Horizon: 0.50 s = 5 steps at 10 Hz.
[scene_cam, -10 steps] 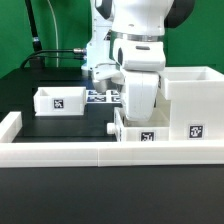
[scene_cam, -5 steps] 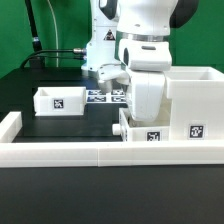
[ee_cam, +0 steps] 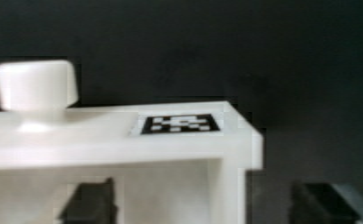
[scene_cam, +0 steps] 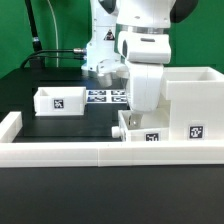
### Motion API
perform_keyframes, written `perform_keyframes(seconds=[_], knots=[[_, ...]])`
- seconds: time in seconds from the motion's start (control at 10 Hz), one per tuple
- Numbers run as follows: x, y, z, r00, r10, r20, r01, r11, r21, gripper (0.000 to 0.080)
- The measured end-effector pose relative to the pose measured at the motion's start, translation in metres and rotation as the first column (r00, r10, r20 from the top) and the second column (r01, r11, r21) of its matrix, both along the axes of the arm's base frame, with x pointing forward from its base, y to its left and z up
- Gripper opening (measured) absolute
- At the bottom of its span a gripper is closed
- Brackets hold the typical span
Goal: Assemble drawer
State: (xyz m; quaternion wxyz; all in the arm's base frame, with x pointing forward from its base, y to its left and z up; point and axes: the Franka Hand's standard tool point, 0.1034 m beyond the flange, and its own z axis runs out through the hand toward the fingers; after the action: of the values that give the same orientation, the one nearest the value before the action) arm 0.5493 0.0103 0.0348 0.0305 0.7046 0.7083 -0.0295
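A small white knobbed tray (scene_cam: 143, 133) of the drawer stands against the front rail, right beside the large boxy housing (scene_cam: 190, 92). My gripper (scene_cam: 140, 116) hangs low over this tray. In the wrist view the tray (ee_cam: 133, 150), its knob (ee_cam: 36, 85) and its tag (ee_cam: 181, 124) fill the picture. My gripper (ee_cam: 210, 205) is open, its fingers (ee_cam: 331, 205) set wide apart, one over the tray and the other just outside the tray's side wall with a gap. A second tray (scene_cam: 57, 100) sits at the exterior view's left.
A white border rail (scene_cam: 90, 153) runs along the front and up the exterior view's left side (scene_cam: 10, 125). The marker board (scene_cam: 104, 96) lies at the back, by the arm's base. Black cables run at the back left.
My gripper has moved toward the exterior view's right, and the small tray under it has shifted slightly the same way, closer to the housing.
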Motion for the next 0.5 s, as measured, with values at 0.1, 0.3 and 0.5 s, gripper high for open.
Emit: perform_keyframes(seconds=[0.1, 0.3, 0.5], knots=[[0.003, -0.001, 0.012, 1.000, -0.006, 0.007, 0.006, 1.000, -0.003, 0.0611], [0.006, -0.014, 0.028, 1.000, 0.004, 0.002, -0.004, 1.000, -0.011, 0.0647], [0.005, -0.043, 0.030, 1.000, 0.025, -0.006, -0.025, 1.000, -0.019, 0.0647]])
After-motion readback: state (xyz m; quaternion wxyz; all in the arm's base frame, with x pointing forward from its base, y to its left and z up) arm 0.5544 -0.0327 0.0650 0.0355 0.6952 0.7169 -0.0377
